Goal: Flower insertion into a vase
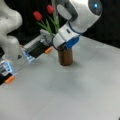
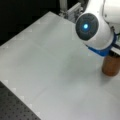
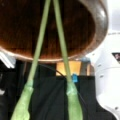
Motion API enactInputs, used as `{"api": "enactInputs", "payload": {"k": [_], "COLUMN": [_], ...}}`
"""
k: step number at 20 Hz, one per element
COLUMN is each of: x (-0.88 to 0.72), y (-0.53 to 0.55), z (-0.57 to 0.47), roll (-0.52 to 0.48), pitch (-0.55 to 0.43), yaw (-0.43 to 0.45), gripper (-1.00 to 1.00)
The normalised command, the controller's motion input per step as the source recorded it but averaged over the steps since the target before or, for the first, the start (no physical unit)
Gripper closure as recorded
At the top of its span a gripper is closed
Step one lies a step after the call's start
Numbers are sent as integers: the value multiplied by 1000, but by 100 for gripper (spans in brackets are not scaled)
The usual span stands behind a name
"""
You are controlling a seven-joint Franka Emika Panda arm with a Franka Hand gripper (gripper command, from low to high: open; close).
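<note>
The vase (image 1: 65, 56), a dark-brown cylinder, stands on the grey table (image 1: 75, 95), upper centre in a front view. Two red flowers (image 1: 44, 15) lean at its mouth, green stems (image 3: 40, 42) entering. The gripper (image 1: 58, 43) sits above; whether its jaws are parted cannot be told.

- The vase (image 1: 65, 57) is dark brown with a wood-like grain in both front views (image 2: 110, 65); in the wrist view its inside (image 3: 50, 27) is a deep reddish brown with a paler rim.
- The tulips (image 1: 38, 15) have red heads and green leaves.
- The stems (image 3: 60, 37) are light green in the wrist view.
- The robot arm (image 1: 80, 15) is white with a blue band and a glowing blue light; in a front view the light sits in a dark grey round cap (image 2: 86, 26).
- The table (image 1: 75, 95) is plain pale grey.
- Orange tabs (image 1: 48, 50) show at a front view's left.
- The backdrop (image 1: 27, 7) is black.
</note>
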Motion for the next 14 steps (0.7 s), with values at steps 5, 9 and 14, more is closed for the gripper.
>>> {"api": "enactInputs", "payload": {"k": [5, 9, 14], "x": [384, 39, -211], "y": [-296, -352, -339], "z": [-179, -161, -70], "roll": [-91, -33, -42], "pitch": [-558, -686, -584], "yaw": [47, 90, 106], "gripper": [-100, -100, -100]}}
